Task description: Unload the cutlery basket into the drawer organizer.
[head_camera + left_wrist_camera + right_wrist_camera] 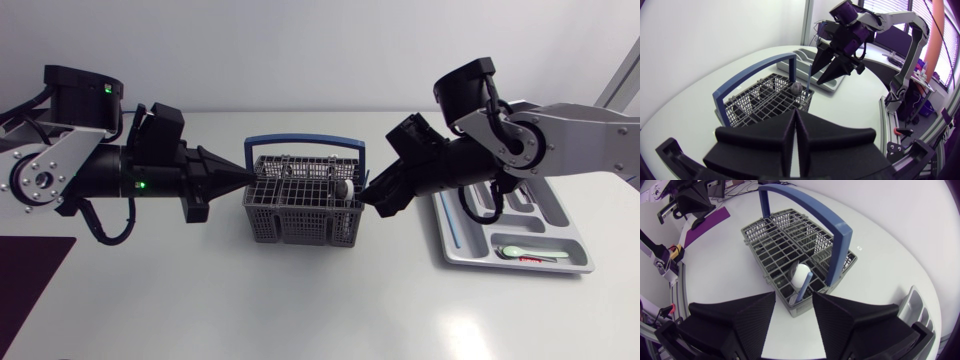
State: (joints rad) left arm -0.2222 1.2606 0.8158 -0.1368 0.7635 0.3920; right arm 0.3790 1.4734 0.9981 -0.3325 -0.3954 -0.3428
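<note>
Left gripper, fingers clenched together, sits beside the cutlery basket; right gripper, fingers spread, faces its white spoon.

— What's on the table from where you sit?

— I've got a white table with three things lying on it. The grey cutlery basket, blue handle upright, stands about mid-table. The grey drawer organizer lies flat, well off to my right.

— And on the left?

— A dark purple mat, flat at the table's left edge, well apart from the basket.
</note>
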